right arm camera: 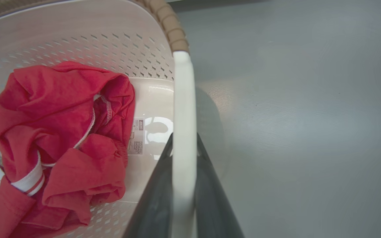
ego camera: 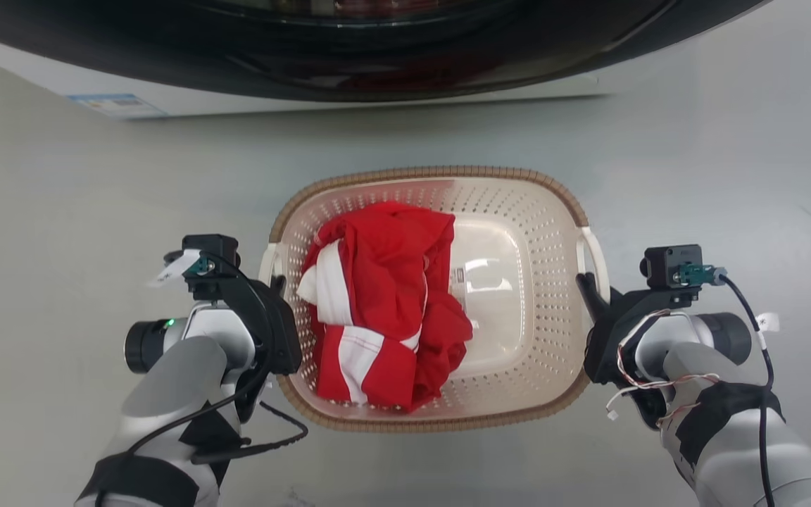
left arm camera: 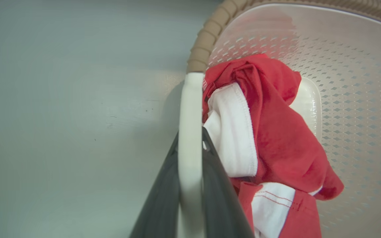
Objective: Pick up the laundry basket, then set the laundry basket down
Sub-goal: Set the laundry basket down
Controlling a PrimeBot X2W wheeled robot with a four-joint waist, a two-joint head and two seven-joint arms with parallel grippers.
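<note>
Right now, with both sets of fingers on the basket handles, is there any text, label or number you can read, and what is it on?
Nothing reads cleanly.
Sticker on the floor of the laundry basket: printed lines, too small to read.
Blue-and-white label on the washer: blurred.
White tag at the left wrist, another at the right: marks too small to read.

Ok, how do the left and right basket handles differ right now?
The left handle has the red-and-white garment bunched beside it; the right handle faces bare basket floor and a label. In the head view the left gripper hides most of the left handle; only the upper part of the right handle's loop shows past the right gripper. Both are white, each clamped between its gripper's fingers.
</note>
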